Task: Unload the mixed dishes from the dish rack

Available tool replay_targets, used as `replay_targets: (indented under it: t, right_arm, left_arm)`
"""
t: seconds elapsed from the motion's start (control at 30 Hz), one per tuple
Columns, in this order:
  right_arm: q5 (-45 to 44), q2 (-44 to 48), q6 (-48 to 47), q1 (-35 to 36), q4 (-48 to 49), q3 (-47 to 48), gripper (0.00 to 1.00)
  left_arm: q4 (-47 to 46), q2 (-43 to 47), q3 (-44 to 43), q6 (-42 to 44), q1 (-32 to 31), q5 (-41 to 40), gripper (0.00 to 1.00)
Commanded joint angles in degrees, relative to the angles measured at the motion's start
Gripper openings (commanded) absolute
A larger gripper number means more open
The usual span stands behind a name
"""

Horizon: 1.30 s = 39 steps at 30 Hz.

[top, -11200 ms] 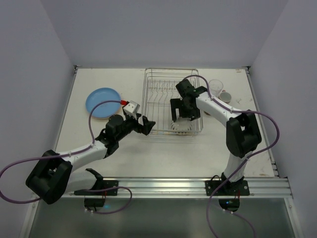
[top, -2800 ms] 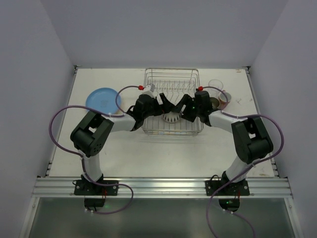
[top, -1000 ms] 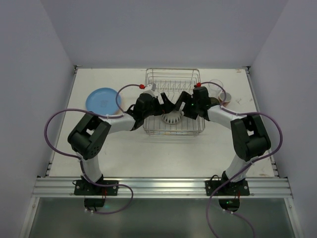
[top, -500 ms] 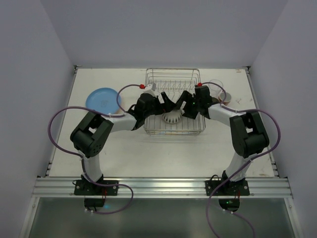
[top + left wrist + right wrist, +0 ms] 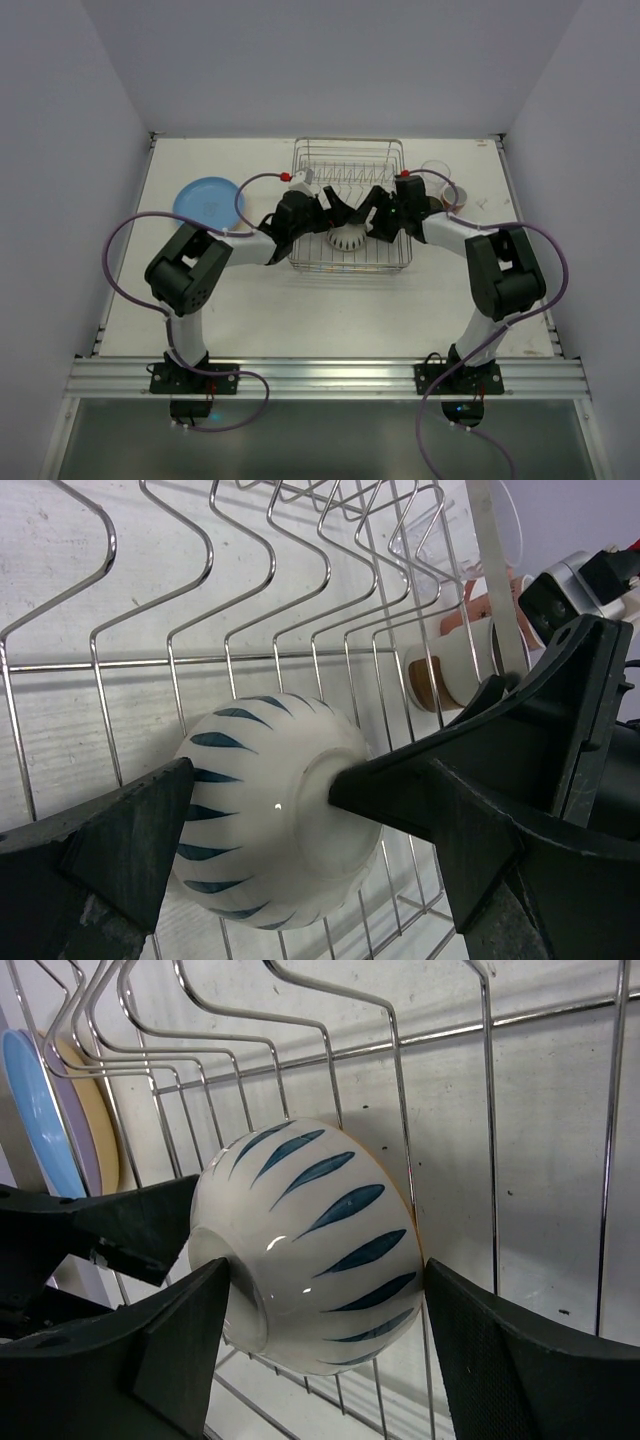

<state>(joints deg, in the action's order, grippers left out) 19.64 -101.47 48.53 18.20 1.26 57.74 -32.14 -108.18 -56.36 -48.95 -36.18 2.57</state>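
The cream bowl (image 5: 347,239) with blue leaf stripes lies tipped on its side in the dish rack (image 5: 345,146). Both grippers reach in around it. My right gripper (image 5: 328,1268) has one finger against the bowl's (image 5: 320,1210) foot and the other against its rim. My left gripper (image 5: 260,780) stands wide open astride the same bowl (image 5: 262,852), one fingertip at the foot and the other beside the wall. In the top view the left gripper (image 5: 338,222) comes from the left and the right gripper (image 5: 371,226) from the right.
A blue plate (image 5: 207,203) tops a stack on the table left of the rack, with a yellow plate (image 5: 88,1110) under it. A clear glass tumbler (image 5: 435,172) and a reddish-brown cup (image 5: 455,196) stand right of the rack. Upright rack tines (image 5: 240,650) rise behind the bowl.
The right gripper's fingers have closed in onto the bowl. The left gripper has stayed wide open, and both arms have shifted.
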Motion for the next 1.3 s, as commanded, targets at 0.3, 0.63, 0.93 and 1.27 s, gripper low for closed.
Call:
replay_targets:
  t: [0.3,0.63,0.93,1.27]
  right_arm:
    - [7.34,6.9,1.83,2.37,2.61,-0.34,0.29]
    - [7.87,10.76,0.95,2.37,5.41,-2.1,0.07]
    - [9.1,12.09,0.69,2.37,11.57,-4.82,0.0]
    - [6.48,18.31,-4.48,2.55,13.78,-6.58,0.0]
  left_arm:
    - [-10.66,-0.9,1.69,-8.71,-2.84,7.89,1.0]
    - [-9.69,1.92,1.69,-9.06,-2.84,10.0,1.0]
    - [-10.22,3.59,2.31,-10.11,-2.58,11.31,1.0]
    - [-2.94,7.63,-0.5,-6.6,0.41,13.25,1.0]
